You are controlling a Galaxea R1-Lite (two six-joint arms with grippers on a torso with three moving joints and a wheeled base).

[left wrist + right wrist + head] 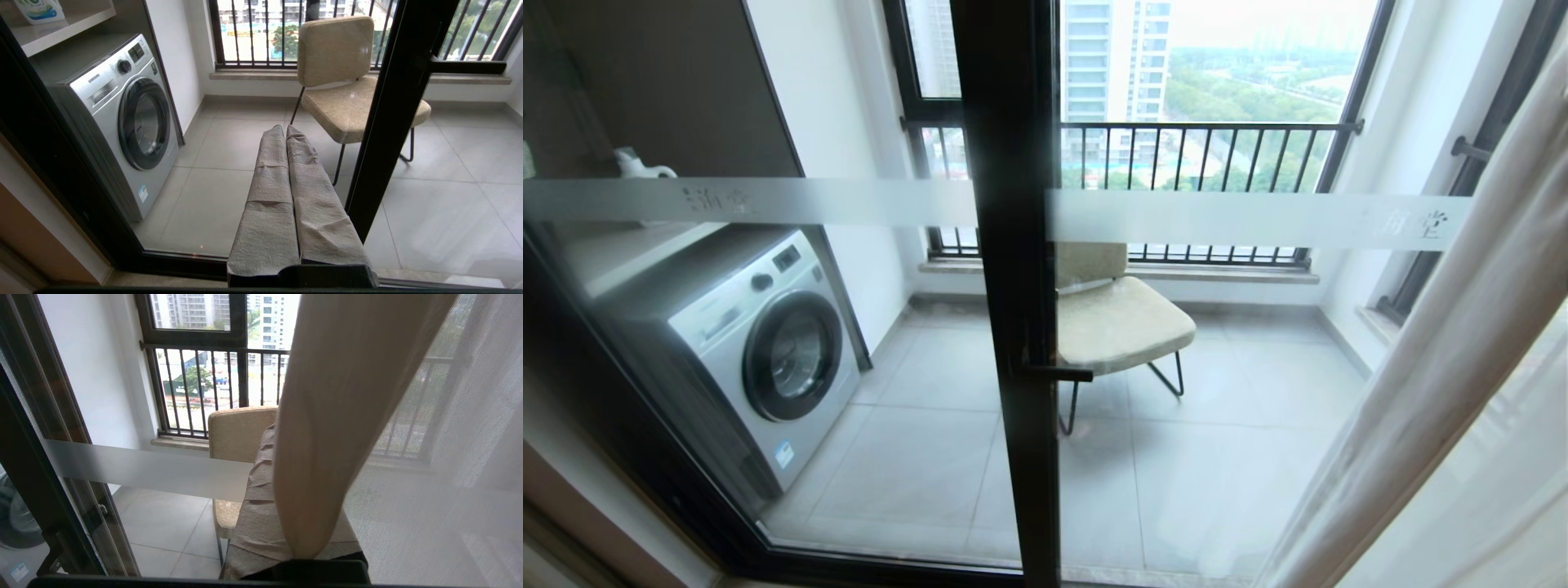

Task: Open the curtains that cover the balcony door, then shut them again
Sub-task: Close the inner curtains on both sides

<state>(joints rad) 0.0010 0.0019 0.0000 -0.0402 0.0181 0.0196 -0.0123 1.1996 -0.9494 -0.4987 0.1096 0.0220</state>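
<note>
The balcony door (1011, 245) is black-framed glass with a frosted white band (1241, 219), and most of it is uncovered. The curtains hang at the right: a thick beige fold (1445, 343) slants from the upper right down to the floor, with the white sheer (1503, 490) beside it. In the right wrist view my right gripper (280, 435), its fingers (251, 490) wrapped in grey cloth, is shut on the beige fold (327, 416), which hides one finger. The sheer (449, 477) lies past it. My left gripper (285, 128) is shut and empty, pointing at the glass. Neither gripper shows in the head view.
Behind the glass stand a silver washing machine (768, 351) at the left and a beige chair (1119, 322) in the middle. A black-framed window with a barred railing (1201, 155) closes the balcony. The door's handle (1058, 374) sticks out from the middle frame.
</note>
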